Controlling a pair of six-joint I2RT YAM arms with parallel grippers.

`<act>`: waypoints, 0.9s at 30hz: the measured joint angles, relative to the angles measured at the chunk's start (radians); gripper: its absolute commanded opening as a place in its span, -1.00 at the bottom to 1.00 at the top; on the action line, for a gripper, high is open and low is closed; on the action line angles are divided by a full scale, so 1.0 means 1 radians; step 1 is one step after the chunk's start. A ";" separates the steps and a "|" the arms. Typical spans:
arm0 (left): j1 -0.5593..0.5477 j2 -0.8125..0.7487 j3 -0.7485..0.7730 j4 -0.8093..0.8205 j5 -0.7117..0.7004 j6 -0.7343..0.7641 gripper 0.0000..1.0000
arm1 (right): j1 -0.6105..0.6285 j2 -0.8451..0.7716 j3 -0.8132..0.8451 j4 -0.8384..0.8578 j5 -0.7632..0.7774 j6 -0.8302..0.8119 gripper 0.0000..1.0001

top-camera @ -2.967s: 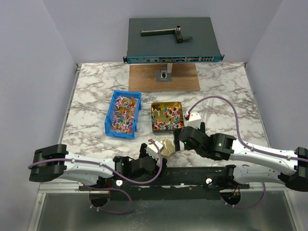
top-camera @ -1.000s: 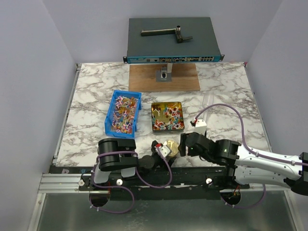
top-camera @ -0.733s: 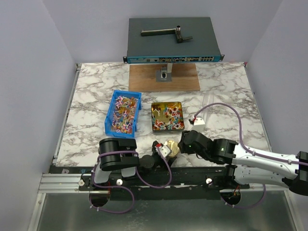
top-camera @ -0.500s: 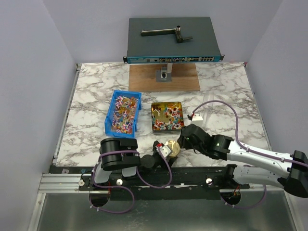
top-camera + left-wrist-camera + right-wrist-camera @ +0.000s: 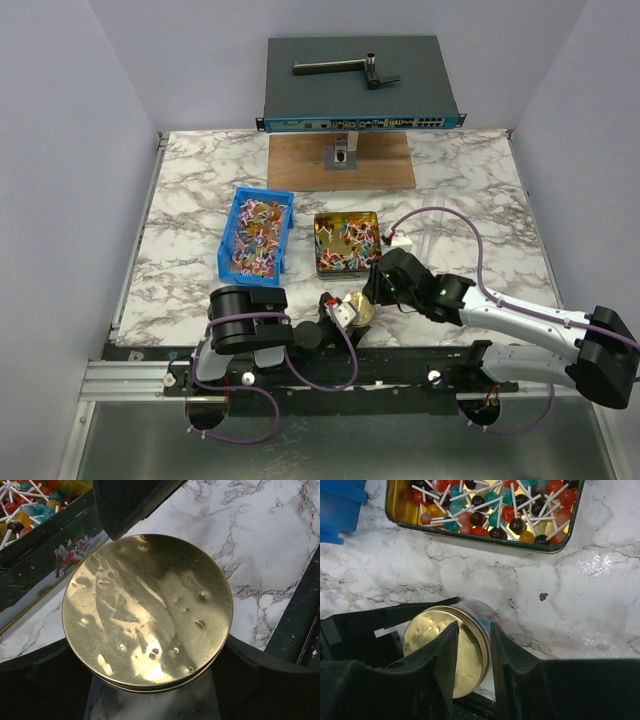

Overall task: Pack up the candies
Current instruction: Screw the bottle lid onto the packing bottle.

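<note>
Candies (image 5: 482,611) inside the jar (image 5: 487,624) show only from the right wrist.

Robot lab cell. A left arm (image 5: 245,322) and a right arm (image 5: 520,318) are bolted to a black rail (image 5: 400,364) at 6 o'clock of a marble-print bench (image 5: 470,190). Plain grey walls (image 5: 60,150) box it in at 9, 12 and 3 o'clock. A rack-mount network switch (image 5: 360,85) sits at 12 o'clock, with a wooden board (image 5: 385,165) just in front. Purple cable (image 5: 455,212) loops exposed off the right arm. There is a blue parts bin (image 5: 224,258) at bench centre, 9 o'clock side.
</note>
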 measured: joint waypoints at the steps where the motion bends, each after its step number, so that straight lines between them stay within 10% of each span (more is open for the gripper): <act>1: 0.000 0.000 0.000 0.000 0.000 0.000 0.28 | -0.001 0.003 -0.003 0.007 -0.005 -0.002 -0.35; 27: 0.000 0.006 0.003 0.003 -0.024 -0.001 0.50 | -0.017 -0.061 -0.094 0.058 -0.071 0.077 -0.83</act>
